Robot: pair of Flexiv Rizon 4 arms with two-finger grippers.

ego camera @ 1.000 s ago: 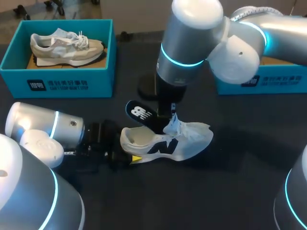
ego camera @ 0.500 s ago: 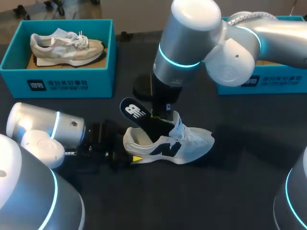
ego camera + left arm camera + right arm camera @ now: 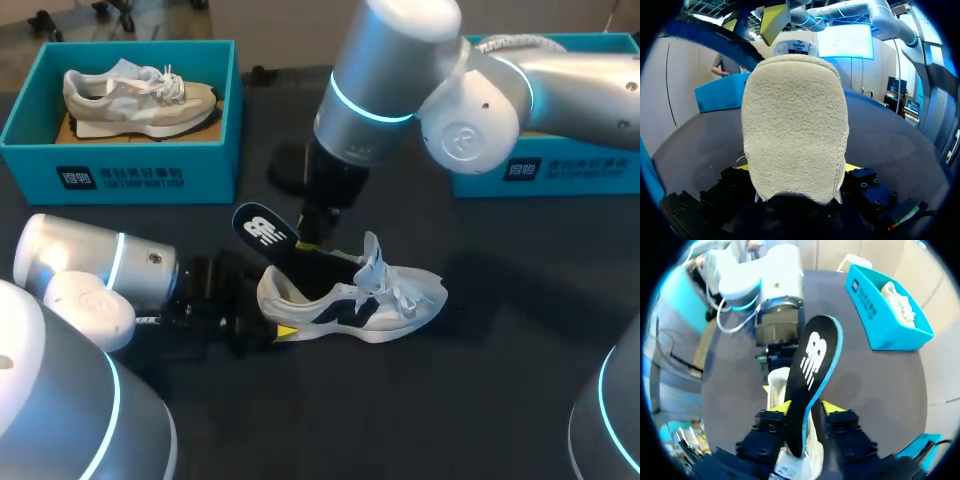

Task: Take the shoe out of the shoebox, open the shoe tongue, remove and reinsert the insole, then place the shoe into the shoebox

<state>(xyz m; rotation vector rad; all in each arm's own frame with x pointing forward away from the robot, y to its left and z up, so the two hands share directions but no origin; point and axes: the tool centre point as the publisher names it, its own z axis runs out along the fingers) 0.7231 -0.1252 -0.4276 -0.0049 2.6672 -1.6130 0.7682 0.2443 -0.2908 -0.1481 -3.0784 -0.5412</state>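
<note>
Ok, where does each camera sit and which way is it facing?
Head view: above, behind, looking down on the table; left arm and right arm show.
Left wrist view: on that wrist, facing the shoe heel-on, in the left tool.
Right wrist view: on that wrist, looking along the insole in the right tool.
Shared: all show shoe and insole.

Mid-table shoe (image 3: 350, 305), insole (image 3: 265, 232) above its heel, shoebox (image 3: 120, 176) behind at left.
</note>
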